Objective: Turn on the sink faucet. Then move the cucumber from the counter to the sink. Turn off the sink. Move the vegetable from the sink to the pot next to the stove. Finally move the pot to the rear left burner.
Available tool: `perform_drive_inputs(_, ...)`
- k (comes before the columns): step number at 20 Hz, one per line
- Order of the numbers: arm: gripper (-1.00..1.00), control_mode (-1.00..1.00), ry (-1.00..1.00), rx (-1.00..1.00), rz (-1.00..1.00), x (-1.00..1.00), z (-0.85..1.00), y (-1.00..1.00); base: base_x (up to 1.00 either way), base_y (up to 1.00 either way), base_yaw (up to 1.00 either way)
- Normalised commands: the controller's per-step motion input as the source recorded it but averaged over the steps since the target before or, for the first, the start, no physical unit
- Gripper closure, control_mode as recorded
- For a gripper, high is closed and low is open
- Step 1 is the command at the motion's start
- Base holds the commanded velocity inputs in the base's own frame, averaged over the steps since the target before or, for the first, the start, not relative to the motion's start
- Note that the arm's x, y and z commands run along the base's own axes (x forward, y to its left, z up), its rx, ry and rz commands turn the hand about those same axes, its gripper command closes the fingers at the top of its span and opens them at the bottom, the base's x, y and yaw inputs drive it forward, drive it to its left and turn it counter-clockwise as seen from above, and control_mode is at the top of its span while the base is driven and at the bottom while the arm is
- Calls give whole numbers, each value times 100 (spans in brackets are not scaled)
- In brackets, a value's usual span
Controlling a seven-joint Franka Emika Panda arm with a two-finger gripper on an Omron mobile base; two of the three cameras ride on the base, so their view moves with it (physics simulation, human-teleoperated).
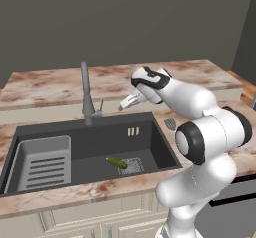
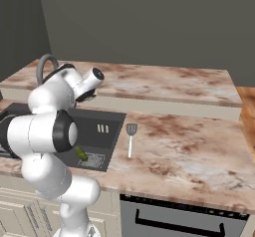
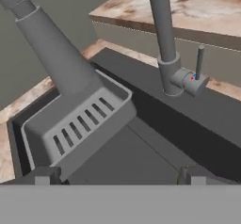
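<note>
Green cucumber (image 1: pixel 116 162) in sink (image 1: pixel 150 137), below hand (image 1: pixel 121 105)

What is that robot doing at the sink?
The white robot arm is reaching over the sink toward the faucet. Its hand is open and empty, close to the faucet's little side lever but not touching it. The cucumber already lies in the sink, next to the drain grate. A ribbed rack sits at the basin's other end, and a spatula lies on the counter beside the sink.
</note>
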Motion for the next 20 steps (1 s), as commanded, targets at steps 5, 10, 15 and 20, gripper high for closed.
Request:
perform_drive_inputs(5, -100, -100, 9, -4, -8, -21, -68, 0, 0, 0, 0)
perform_drive_inputs(10, -100, -100, 11, -12, 0, 0, -56, 2, 0, 0, 0)
perform_drive_inputs(15, -100, -100, 8, -12, 0, 0, -52, 0, 0, 0, 0)
perform_drive_inputs(20, -100, -100, 3, -10, 0, 0, -37, -1, 0, 0, 0)
